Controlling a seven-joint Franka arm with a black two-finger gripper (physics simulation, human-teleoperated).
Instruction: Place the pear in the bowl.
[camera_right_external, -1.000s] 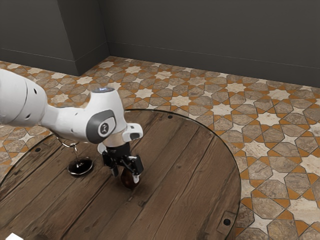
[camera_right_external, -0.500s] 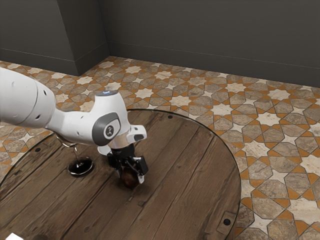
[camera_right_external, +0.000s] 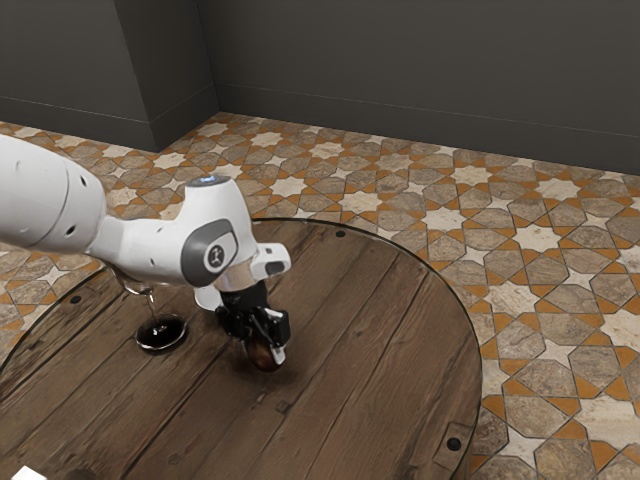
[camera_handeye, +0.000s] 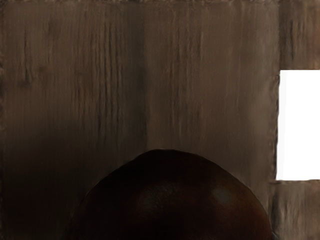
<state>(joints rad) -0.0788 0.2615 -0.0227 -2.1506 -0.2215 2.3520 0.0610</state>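
Near the tool (camera_right_external: 265, 355), the arm (camera_right_external: 150, 250) partly hides a stemmed glass (camera_right_external: 162, 333).

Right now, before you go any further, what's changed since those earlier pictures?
Compared with the first picture, my pincer has shifted slightly toward the exterior view's right. The pear has also shifted slightly that way. Whether I've taken hold of it, I can't tell. The stemmed glass, the round table and the white object at its near edge stayed put.
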